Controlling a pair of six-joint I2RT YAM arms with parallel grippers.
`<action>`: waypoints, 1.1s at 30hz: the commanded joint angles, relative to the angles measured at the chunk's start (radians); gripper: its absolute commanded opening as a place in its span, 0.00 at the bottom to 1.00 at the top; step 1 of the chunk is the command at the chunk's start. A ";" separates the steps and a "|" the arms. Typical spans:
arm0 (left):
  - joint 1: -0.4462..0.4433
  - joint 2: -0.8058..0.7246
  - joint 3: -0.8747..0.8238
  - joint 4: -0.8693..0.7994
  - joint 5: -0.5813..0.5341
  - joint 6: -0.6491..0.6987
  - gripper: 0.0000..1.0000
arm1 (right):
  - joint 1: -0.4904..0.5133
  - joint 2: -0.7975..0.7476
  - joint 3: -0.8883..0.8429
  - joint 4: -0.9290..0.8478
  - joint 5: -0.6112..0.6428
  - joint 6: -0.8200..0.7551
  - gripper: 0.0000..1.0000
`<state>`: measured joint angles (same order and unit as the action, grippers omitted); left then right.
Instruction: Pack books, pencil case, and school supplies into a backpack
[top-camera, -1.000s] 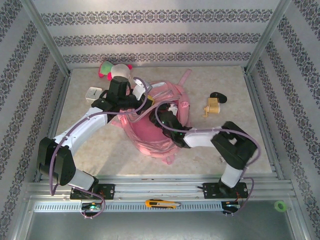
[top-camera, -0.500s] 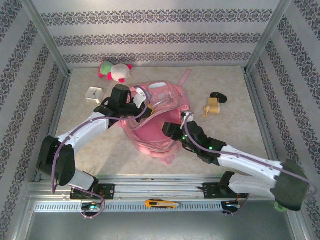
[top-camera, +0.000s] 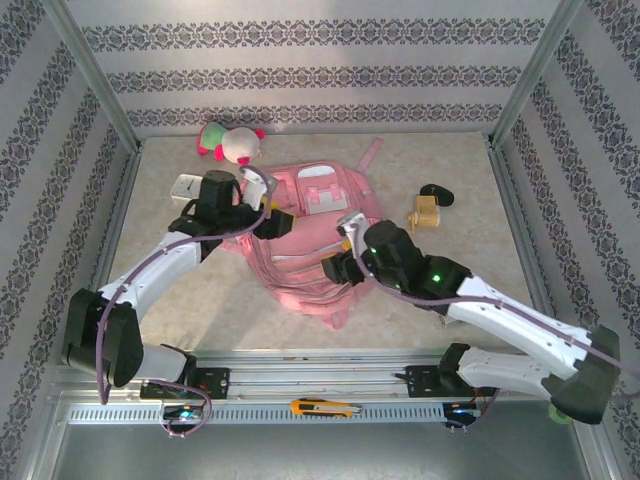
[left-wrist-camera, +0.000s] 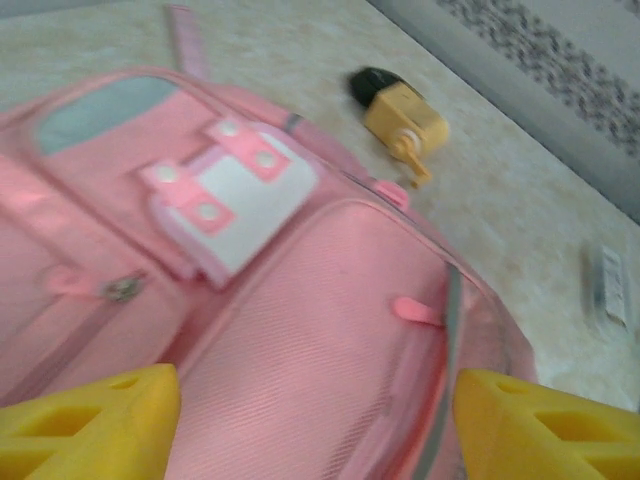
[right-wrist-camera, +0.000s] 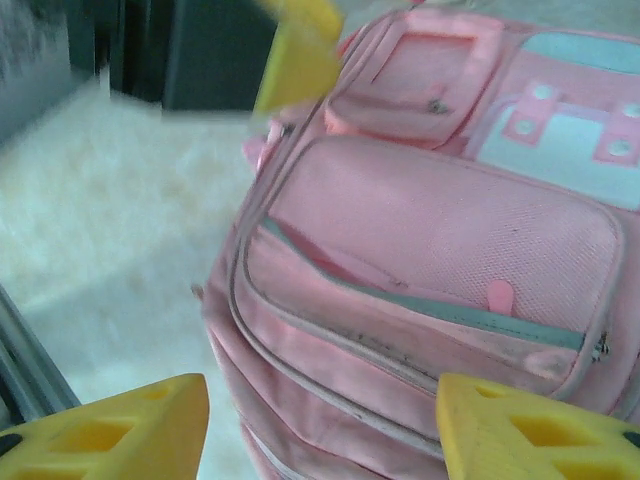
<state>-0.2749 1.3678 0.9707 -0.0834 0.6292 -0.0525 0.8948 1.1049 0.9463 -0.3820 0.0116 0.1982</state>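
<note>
Left gripper (left-wrist-camera: 310, 415): my jaws stand wide apart, with the backpack (top-camera: 310, 250) front beneath them.
Right gripper (right-wrist-camera: 315, 415): my jaws are apart above its lower pocket.

Pink backpack (top-camera: 295, 275) with white patches; apparently yellow-and-black piece (left-wrist-camera: 405, 118); mottled beige table (top-camera: 500, 225).

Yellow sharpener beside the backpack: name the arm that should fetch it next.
Right, probably. The yellow sharpener lies right of the backpack, nearer the right gripper, whose jaws stand open. The left gripper hovers at the backpack's opposite side.
</note>
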 joint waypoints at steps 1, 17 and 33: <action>0.063 -0.027 -0.005 -0.049 -0.064 -0.092 0.72 | 0.025 0.143 0.089 -0.147 -0.053 -0.273 0.63; 0.291 -0.115 -0.159 -0.058 -0.096 -0.118 0.72 | 0.130 0.604 0.158 -0.027 0.099 -0.664 0.63; 0.333 0.087 -0.126 -0.051 0.236 0.275 0.65 | 0.010 0.305 0.078 -0.209 0.005 -1.111 0.00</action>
<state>0.0490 1.4292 0.8410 -0.1493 0.7277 0.1356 0.9463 1.4578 1.0203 -0.5186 0.0620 -0.7818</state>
